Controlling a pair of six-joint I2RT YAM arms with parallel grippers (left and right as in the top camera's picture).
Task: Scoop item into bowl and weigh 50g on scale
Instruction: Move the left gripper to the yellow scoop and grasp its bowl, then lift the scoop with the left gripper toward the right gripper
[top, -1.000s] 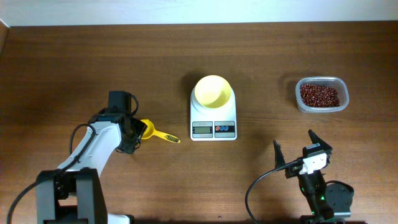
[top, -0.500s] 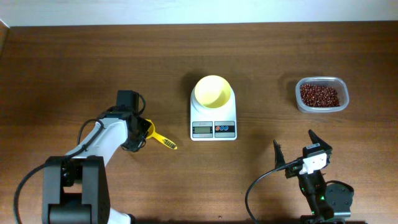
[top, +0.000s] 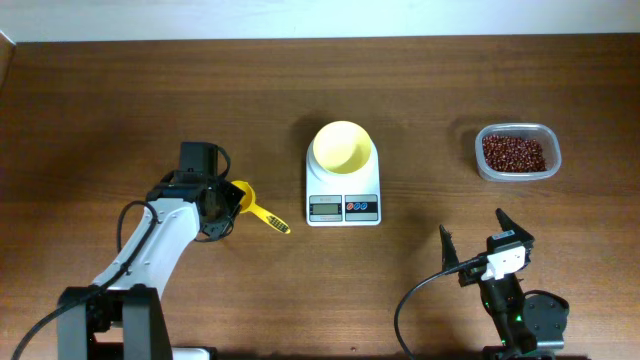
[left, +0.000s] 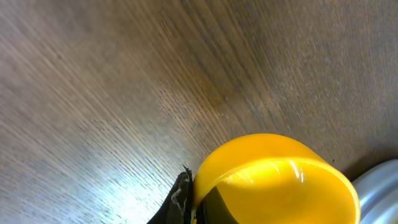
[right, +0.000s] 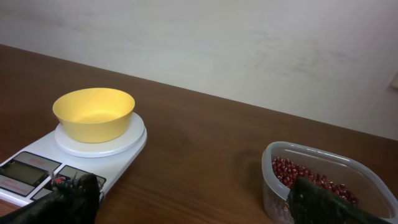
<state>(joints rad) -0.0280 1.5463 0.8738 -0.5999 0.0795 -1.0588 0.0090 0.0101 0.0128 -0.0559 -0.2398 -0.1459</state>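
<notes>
The pale yellow bowl (top: 342, 147) sits empty on the white scale (top: 343, 203) at mid-table; both also show in the right wrist view, the bowl (right: 94, 112) on the scale (right: 46, 163). The dark red-brown beans (top: 514, 152) lie in a clear tub (top: 549, 162) at the far right, seen again as beans (right: 297, 172) in the right wrist view. My left gripper (top: 224, 205) is shut on the rim of an orange-yellow scoop (top: 243, 201), whose cup (left: 273, 177) shows at the lower right of the left wrist view beside a black finger (left: 180, 200). My right gripper (top: 486, 245) stands open near the front edge.
The scoop's handle (top: 270, 220) points right toward the scale, low over the wooden table (top: 120, 100). The clear tub (right: 373, 186) stands just ahead of my right finger (right: 329, 202). A pale wall runs behind the table's far edge.
My left gripper has shut on the scoop's rim. The scoop has shifted slightly with the hand. The right arm has not moved.
</notes>
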